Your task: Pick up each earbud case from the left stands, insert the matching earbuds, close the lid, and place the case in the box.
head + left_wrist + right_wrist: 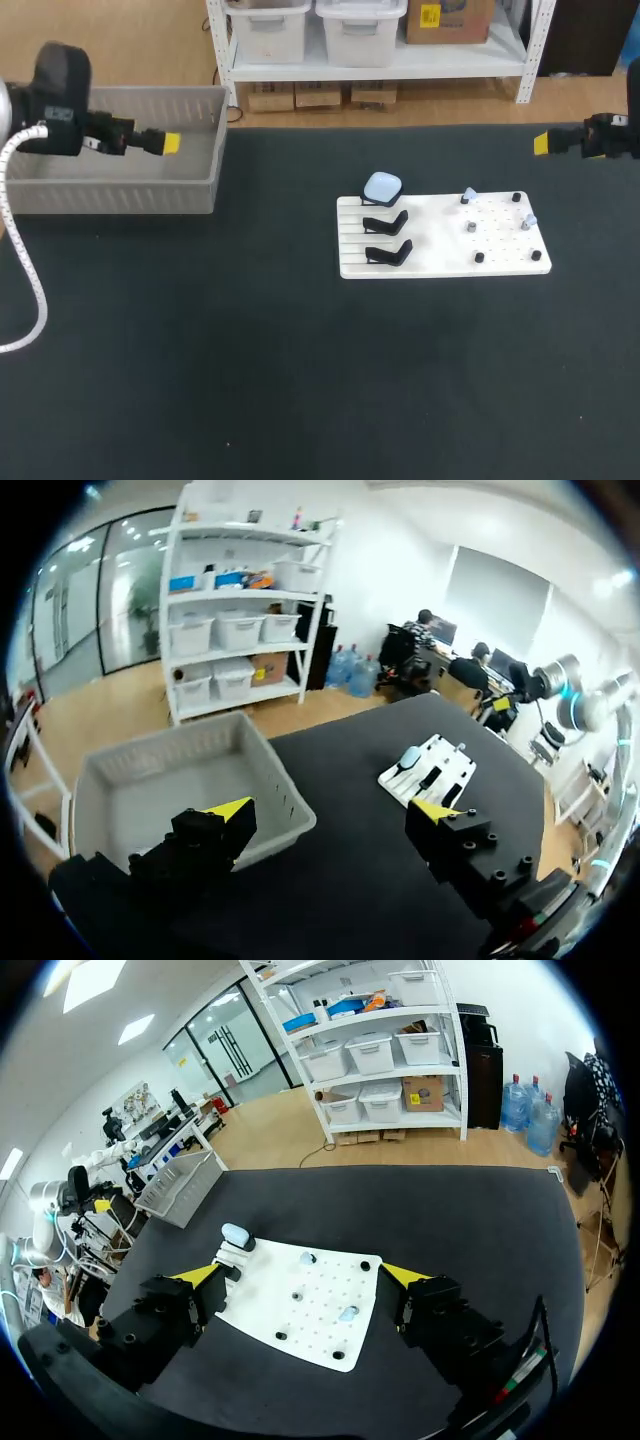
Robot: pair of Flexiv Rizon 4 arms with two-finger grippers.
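Black matting covers the table (300, 380), a dark ground on which the pale parts probably show up well. The grey plastic box (120, 190) sits at ten o'clock on it, well apart from the work so that finished cases land out of the way. The white board (440, 250) lies toward three o'clock, between both arms' reach.

The left gripper (170, 143) hangs over the box, fingers spread wide and holding nothing, as its wrist view (330, 810) shows. The right gripper (541, 143) waits past the board's one o'clock corner, likewise released and bare (300, 1275), with the board ahead of it.

Three black stands (386, 222) line the board's nine o'clock edge, tilted, I judge, to offer a case up to the fingers. Only the one nearest eleven o'clock carries an earbud case (382, 186), pale blue with its lid down. The matching pale earbuds (527, 217) sit among dark pegs toward the board's two o'clock, near the right arm. Picking that case is the step ahead
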